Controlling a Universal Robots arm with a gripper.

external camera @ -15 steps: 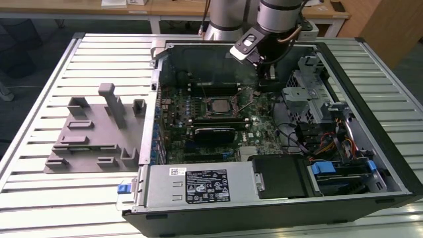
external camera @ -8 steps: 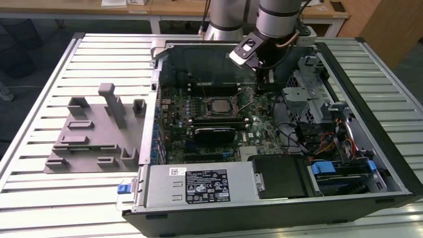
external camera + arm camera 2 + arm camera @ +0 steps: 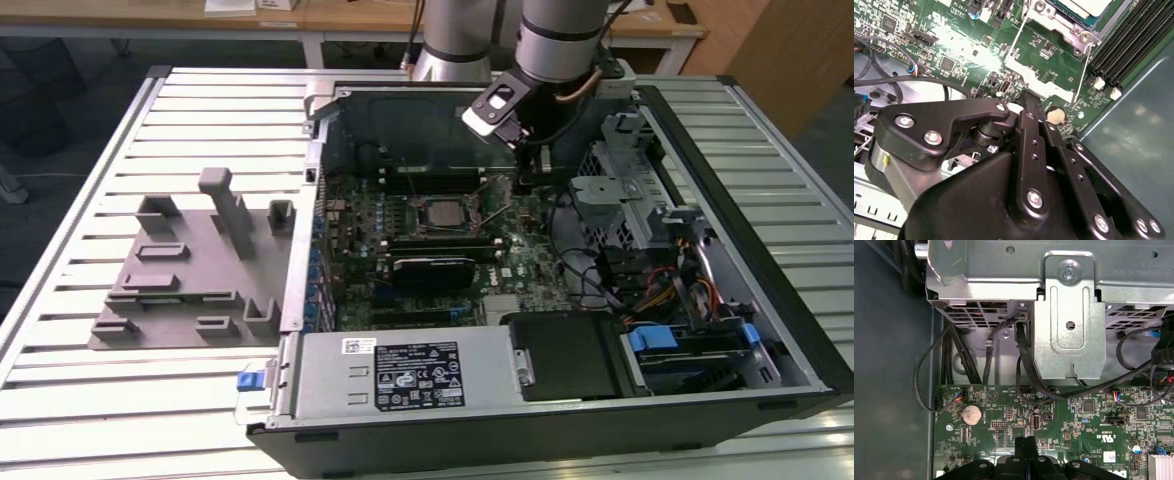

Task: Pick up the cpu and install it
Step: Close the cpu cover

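1. One hand (image 3: 1026,442) hangs low over the motherboard (image 3: 1079,420), fingers pressed together, holding nothing.
2. Cpu (image 3: 438,211) sits in the socket (image 3: 1064,24), near the hand, inside the case (image 3: 761,250) on the bench (image 3: 134,130).

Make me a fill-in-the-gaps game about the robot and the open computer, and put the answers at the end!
1. The cpu sits in the square ____ on the motherboard.
2. The grey tray lies on the exterior view's ____ of the computer case.
3. In the first wrist view, the hand is over the motherboard, near a round silver coin ____.

Missing words: socket, left, battery.
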